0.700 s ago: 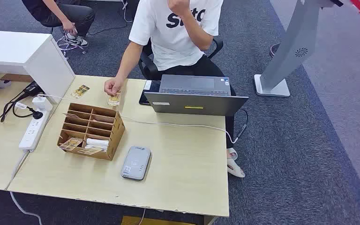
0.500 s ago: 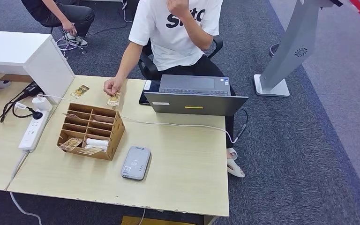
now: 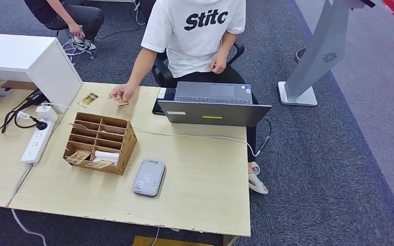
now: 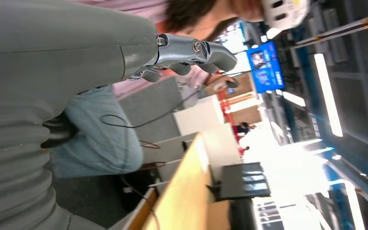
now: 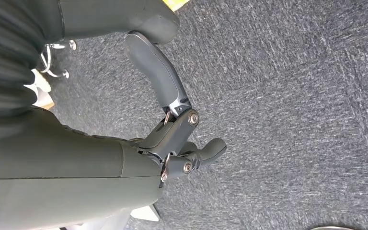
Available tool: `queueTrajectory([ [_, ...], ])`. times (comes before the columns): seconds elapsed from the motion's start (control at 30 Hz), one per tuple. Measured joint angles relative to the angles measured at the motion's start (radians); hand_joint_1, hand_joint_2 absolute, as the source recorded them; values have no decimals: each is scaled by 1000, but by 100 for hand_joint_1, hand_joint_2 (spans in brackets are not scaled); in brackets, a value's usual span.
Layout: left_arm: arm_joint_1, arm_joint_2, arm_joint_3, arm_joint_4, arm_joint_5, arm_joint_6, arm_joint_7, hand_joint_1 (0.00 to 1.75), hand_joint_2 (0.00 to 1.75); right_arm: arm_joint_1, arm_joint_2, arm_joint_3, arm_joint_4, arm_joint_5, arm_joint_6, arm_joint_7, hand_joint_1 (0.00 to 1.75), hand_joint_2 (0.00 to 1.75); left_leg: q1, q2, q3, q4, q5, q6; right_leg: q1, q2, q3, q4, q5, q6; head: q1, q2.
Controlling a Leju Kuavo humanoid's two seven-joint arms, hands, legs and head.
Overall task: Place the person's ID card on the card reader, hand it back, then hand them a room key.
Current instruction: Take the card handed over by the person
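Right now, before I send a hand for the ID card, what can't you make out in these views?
- Card under the person's hand, head view: partly covered, print too small to read.
- Cards in the cardboard organizer: too small to tell room keys.
- Card reader markings: too small.
- Left hand, left wrist view: fingers partly hidden behind the cover.

Grey card reader (image 3: pixel 149 177) flat; ID card (image 3: pixel 118 101) under person's hand (image 3: pixel 118 93).
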Motion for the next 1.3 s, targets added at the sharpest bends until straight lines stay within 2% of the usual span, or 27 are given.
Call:
queueTrajectory([
  [0.2, 58, -7, -101, -169, -15, 1, 0, 0, 175, 0, 0, -1, 0, -1, 2, 7, 0, 175, 0, 0, 0, 0, 0, 0, 0, 0, -1, 0, 0, 0, 0, 0],
  [0.37, 88, -8, -155, -256, -33, -14, 0, 0, 175, 0, 0, -1, 0, -1, 6, 7, 0, 175, 0, 0, 0, 0, 0, 0, 0, 0, -1, 0, 0, 0, 0, 0],
  [0.57, 104, 33, -191, -284, -28, -72, 0, 0, 175, 0, 0, -1, 0, 2, 20, 14, 0, 175, 0, 0, 0, 0, 0, 0, 0, 0, -1, 0, 0, 0, 0, 0],
  [0.73, 77, 120, -209, -275, -82, -72, 3, 0, 175, -1, 0, -1, 1, 13, 30, 26, 0, 175, 0, 0, 0, 0, 1, -1, 0, 0, -2, 0, 0, 0, 0, 0],
  [0.87, 51, 199, -236, -244, -101, -53, 49, 0, 175, -2, 0, -1, 1, 15, 34, 30, 0, 175, 0, 0, 0, 0, 1, -2, 0, 0, -3, 0, 0, 0, 0, 0],
  [1.07, -23, 380, -322, -129, -126, 34, 135, 0, 175, -4, 0, 3, 2, 24, 32, 52, 0, 175, 1, 0, 0, 0, 3, -2, 0, 0, -2, 1, 2, -2, 0, 0],
  [1.3, -73, 489, -390, -46, -164, 73, 170, 0, 175, -4, 0, 6, 2, 32, 32, 61, 0, 175, 0, 2, -2, 0, 4, -2, 0, 2, -6, 1, 4, -2, 1, 0],
])
